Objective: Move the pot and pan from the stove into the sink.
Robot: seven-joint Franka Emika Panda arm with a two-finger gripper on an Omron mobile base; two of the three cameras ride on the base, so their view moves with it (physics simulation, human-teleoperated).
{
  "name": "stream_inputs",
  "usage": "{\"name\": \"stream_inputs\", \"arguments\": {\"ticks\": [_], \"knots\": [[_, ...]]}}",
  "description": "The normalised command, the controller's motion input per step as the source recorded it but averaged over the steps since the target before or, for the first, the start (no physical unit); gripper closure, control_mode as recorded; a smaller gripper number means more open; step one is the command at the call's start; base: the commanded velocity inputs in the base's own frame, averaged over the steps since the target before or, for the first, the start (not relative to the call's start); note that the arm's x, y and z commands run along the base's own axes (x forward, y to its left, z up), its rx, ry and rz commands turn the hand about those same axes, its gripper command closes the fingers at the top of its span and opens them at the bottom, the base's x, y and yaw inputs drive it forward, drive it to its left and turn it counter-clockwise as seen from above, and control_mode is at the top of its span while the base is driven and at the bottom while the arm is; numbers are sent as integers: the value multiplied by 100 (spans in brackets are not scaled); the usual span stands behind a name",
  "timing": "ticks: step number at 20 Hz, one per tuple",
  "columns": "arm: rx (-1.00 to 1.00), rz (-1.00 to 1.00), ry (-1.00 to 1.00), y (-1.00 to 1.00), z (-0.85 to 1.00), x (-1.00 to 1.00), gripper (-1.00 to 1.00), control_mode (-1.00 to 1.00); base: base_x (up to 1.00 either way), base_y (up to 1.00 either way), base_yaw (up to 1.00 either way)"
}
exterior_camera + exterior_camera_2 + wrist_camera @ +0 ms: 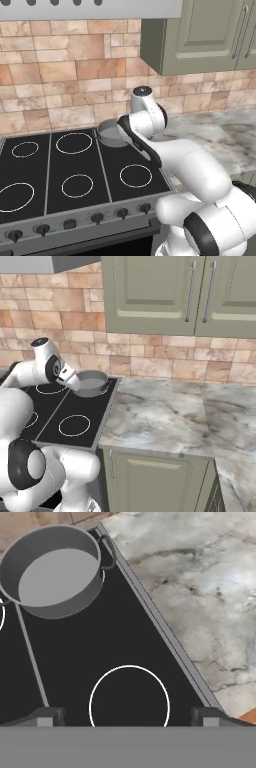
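Observation:
The grey metal pot (52,572) stands on the back right burner of the black stove (75,170), near the cooktop's right edge. Its top looks open and a small side handle (107,552) faces the counter. The pot (109,134) is partly covered by my hand in the left base view, and in the right base view the pot (91,383) sits just right of my hand. My gripper (129,719) is open, hovering above the front right burner ring (129,704), short of the pot and holding nothing. The pan and the sink are out of view.
A marbled counter (165,411) runs right of the stove. Green wall cabinets (190,296) hang above it and a range hood (90,7) above the cooktop. A brick wall (60,75) is behind. Dark knobs (97,217) line the stove front.

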Motion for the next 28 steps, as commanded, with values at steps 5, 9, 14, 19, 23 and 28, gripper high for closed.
{"name": "stream_inputs", "arguments": {"ticks": [5, 9, 14, 19, 23, 28], "knots": [[0, -7, 1, 10, -25, 52, -100, -100, 0, 0, 0], [0, -13, 0, 19, -26, 55, -100, -100, 0, 0, 0], [3, -15, 0, 18, -28, 54, -100, -100, 0, 0, 0], [2, -14, 1, 15, -24, 59, -100, -100, 0, 0, 0], [1, -13, 2, 11, -25, 60, -100, -100, 0, 0, 0], [2, -11, 7, 1, -32, 50, -100, -100, 0, 0, 0]]}}
